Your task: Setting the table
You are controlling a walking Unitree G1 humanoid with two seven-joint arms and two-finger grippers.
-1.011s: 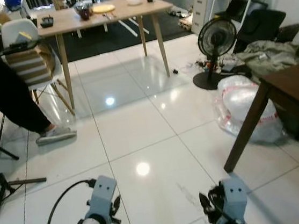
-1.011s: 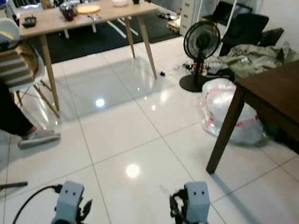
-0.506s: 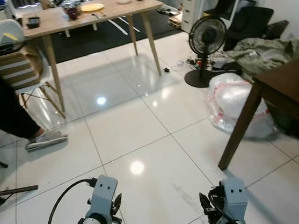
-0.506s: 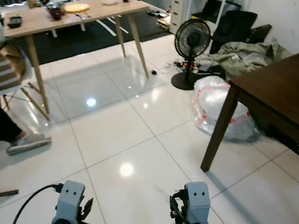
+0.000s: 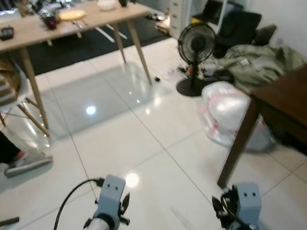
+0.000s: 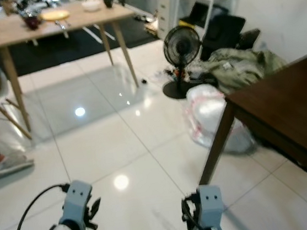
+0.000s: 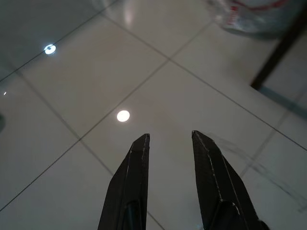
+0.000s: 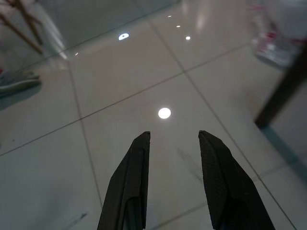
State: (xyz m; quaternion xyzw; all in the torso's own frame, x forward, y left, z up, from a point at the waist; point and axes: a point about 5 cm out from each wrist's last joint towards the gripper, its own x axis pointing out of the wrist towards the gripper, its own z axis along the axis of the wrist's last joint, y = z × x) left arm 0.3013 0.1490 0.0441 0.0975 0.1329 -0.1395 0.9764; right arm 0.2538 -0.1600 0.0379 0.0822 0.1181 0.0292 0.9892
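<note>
Eye views: light wooden tabletop (image 5: 71,25) far across the tiled floor (image 5: 145,143), carrying a yellow plate (image 5: 71,15) and white bowl (image 5: 106,4); fan (image 5: 193,44) and plastic bag (image 5: 228,109) lie between it and the dark table (image 6: 286,111)

Left wrist: left gripper (image 7: 169,139) above floor, fingers apart, empty

Right wrist: right gripper (image 8: 171,136) same, fingers apart, nothing held

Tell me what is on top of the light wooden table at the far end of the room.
On the light wooden table stand a yellow plate, a white bowl, a dark bowl, a dark cup and a black item. The clutter along its far edge is too blurred to identify.
</note>
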